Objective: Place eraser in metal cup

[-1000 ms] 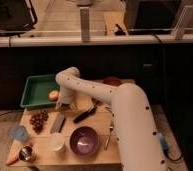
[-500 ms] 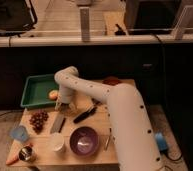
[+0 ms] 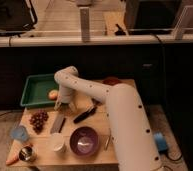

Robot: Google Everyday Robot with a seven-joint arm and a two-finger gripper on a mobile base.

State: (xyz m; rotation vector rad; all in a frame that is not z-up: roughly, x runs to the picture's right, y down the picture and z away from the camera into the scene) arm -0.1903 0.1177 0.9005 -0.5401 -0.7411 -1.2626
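Observation:
The eraser (image 3: pixel 57 124) is a flat dark grey block lying on the wooden table (image 3: pixel 97 156), just right of the grape bunch (image 3: pixel 38 119). The metal cup (image 3: pixel 26 154) is small and shiny and stands at the table's front left corner. My white arm reaches in from the lower right and bends down at the back left. My gripper (image 3: pixel 63 105) points down, open and empty, a little behind and above the eraser, beside the green tray.
A green tray (image 3: pixel 36 87) with an orange fruit (image 3: pixel 53 94) at its edge is at the back left. A black-handled utensil (image 3: pixel 85 114), a purple bowl (image 3: pixel 84 140), a white cup (image 3: pixel 57 142), a light blue cup (image 3: pixel 19 133) and a carrot (image 3: pixel 12 160) share the table.
My gripper has shifted only slightly, a little lower towards the table. The eraser, the metal cup and the other things have not moved.

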